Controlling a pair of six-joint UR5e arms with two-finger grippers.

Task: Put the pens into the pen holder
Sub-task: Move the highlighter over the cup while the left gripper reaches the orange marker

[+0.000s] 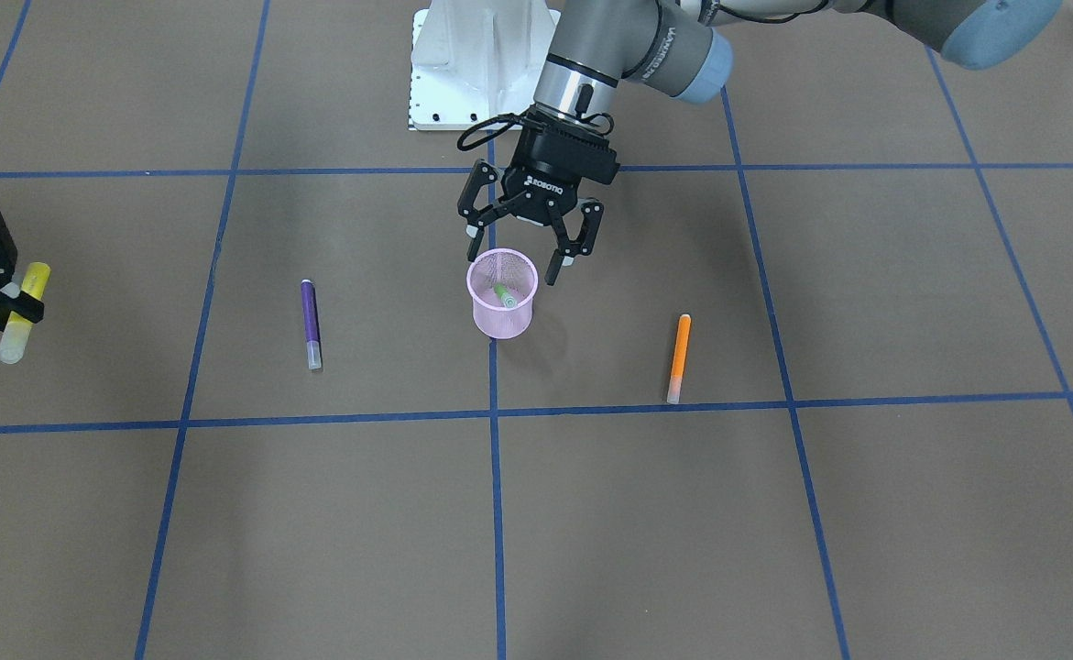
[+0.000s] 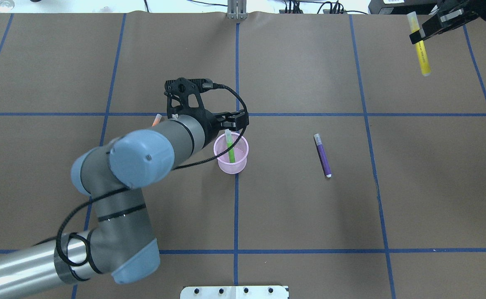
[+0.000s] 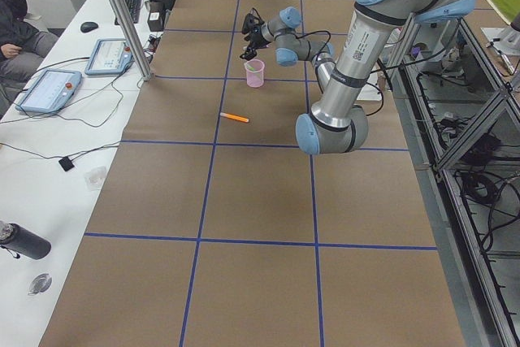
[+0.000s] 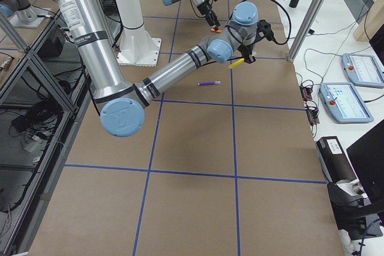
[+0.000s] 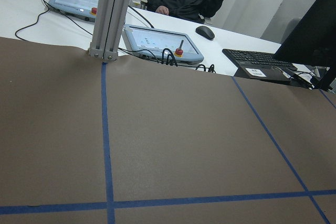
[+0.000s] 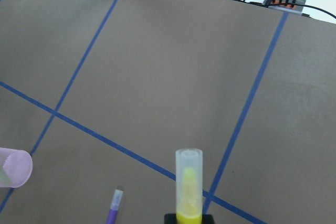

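L end effector [image 1: 514,264] spread wide, empty, above pen holder [image 1: 503,316]; green pen [image 1: 505,295] leans inside, drop looks done | R end effector [image 1: 16,305] clamped on yellow pen [image 2: 422,58], held aloft off to side, prob. awaiting turn | purple pen [image 1: 311,321], orange pen [image 1: 679,353] flat on tabletop [image 1: 866,513] flanking holder

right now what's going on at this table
The left pincer hangs open over the pink pen holder, which has the green pen standing in it. The right pincer, off to the side, grips a yellow pen. The purple pen and orange pen lie on the table either side of the holder.
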